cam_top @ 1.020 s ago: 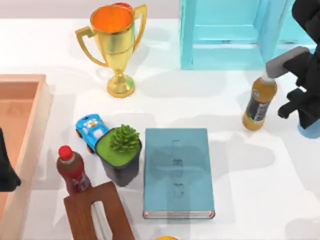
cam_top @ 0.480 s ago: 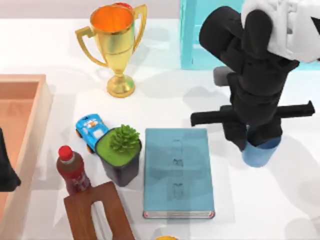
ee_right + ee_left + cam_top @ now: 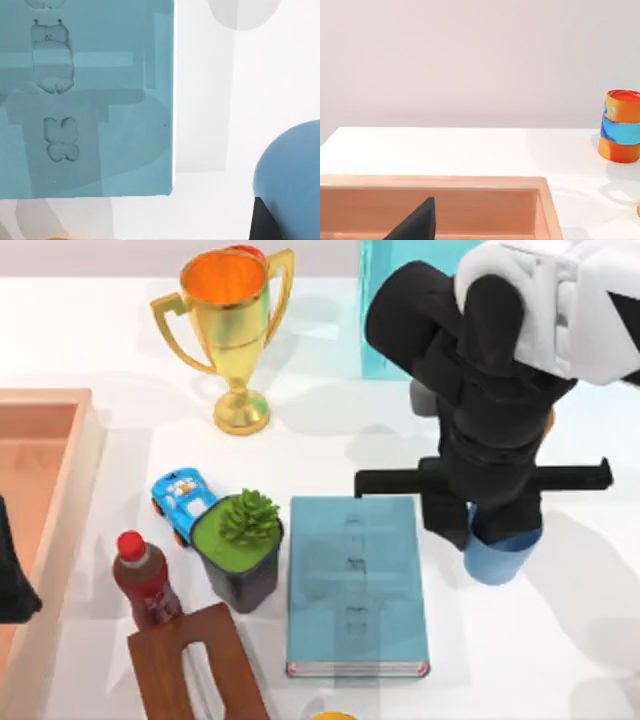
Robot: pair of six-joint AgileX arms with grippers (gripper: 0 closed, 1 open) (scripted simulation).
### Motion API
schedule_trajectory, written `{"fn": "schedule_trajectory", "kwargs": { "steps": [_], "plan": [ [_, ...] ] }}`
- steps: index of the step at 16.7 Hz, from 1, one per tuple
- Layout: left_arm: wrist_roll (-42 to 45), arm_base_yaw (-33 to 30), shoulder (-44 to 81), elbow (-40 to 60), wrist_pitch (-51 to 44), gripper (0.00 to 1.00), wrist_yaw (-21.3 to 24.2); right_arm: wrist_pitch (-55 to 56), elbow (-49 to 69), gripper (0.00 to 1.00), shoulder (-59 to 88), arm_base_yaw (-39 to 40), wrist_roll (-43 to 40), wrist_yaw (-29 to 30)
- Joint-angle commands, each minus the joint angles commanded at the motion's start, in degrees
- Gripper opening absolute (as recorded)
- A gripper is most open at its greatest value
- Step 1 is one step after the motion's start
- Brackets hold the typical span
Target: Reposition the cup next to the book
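Observation:
The book (image 3: 352, 585) lies flat in the front middle of the table, its teal cover also seen in the right wrist view (image 3: 85, 100). The light-blue cup (image 3: 500, 560) is held above the table just to the book's right, a narrow strip of table between them. My right gripper (image 3: 490, 530) reaches down from above and is shut on the cup; the arm hides the cup's top. In the right wrist view the cup (image 3: 290, 170) shows beside a black finger (image 3: 262, 222). My left gripper (image 3: 12, 585) is parked at the table's left edge over the wooden tray.
A gold trophy (image 3: 230, 330) stands at the back. A toy car (image 3: 182, 502), a potted plant (image 3: 240, 545), a red-capped bottle (image 3: 145, 580) and a brown wooden block (image 3: 195, 670) crowd the book's left side. A wooden tray (image 3: 60, 490) fills the left edge.
My right arm swung in from the right edge with the cup and carried it left, to just beside the book. The left arm has not moved.

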Motion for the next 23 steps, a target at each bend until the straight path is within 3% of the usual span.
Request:
{"fn": "schedule_trajectory", "kwargs": {
  "steps": [4, 11, 15, 23],
  "plan": [
    [0.00, 0.00, 0.00, 0.00, 0.00, 1.00, 0.00, 0.98, -1.08, 0.00, 0.21, -0.35, -0.13, -0.07],
    [0.00, 0.00, 0.00, 0.00, 0.00, 1.00, 0.00, 14.17, -13.32, 0.00, 0.73, -1.22, -1.21, -0.01],
    [0.00, 0.00, 0.00, 0.00, 0.00, 1.00, 0.00, 14.56, -13.70, 0.00, 0.81, -1.24, -1.23, 0.01],
    [0.00, 0.00, 0.00, 0.00, 0.00, 1.00, 0.00, 14.56, -13.70, 0.60, 0.81, -1.24, -1.23, 0.01]
  ]
}}
